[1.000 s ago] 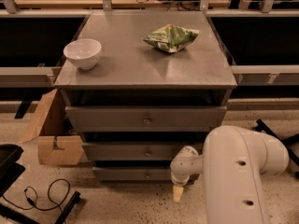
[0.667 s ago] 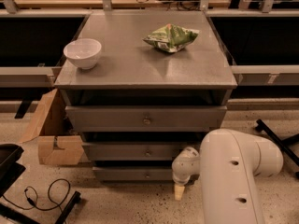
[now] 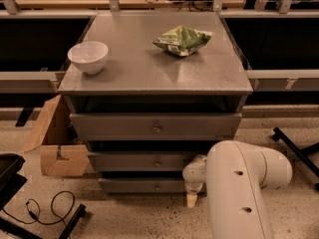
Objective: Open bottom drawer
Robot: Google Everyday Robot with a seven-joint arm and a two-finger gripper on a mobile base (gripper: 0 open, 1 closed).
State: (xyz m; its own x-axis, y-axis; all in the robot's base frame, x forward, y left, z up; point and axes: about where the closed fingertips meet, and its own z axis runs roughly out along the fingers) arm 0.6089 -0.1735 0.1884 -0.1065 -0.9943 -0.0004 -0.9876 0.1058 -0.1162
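Note:
The grey cabinet (image 3: 154,78) has three drawer fronts, each narrower than the one above. The bottom drawer (image 3: 134,185) is the narrowest and shallowest, with a small brass knob (image 3: 156,186) at its centre. My gripper (image 3: 192,198) hangs in front of the right end of this drawer front, to the right of the knob, with its pale tip pointing down near the floor. My white arm (image 3: 239,193) hides the drawer's right end. The mid-sized drawer (image 3: 139,162) and the widest drawer (image 3: 124,126) sit above it.
A white bowl (image 3: 88,57) and a green snack bag (image 3: 183,39) lie on the cabinet top. A cardboard box (image 3: 60,153) stands at the cabinet's left. A black cable (image 3: 47,208) and a black stand (image 3: 10,178) are on the floor at the left. Black chair legs (image 3: 294,148) are at the right.
My arm's upper part has shifted a little to the left. The gripper stays near the right end of the bottom drawer front. The drawers look unchanged.

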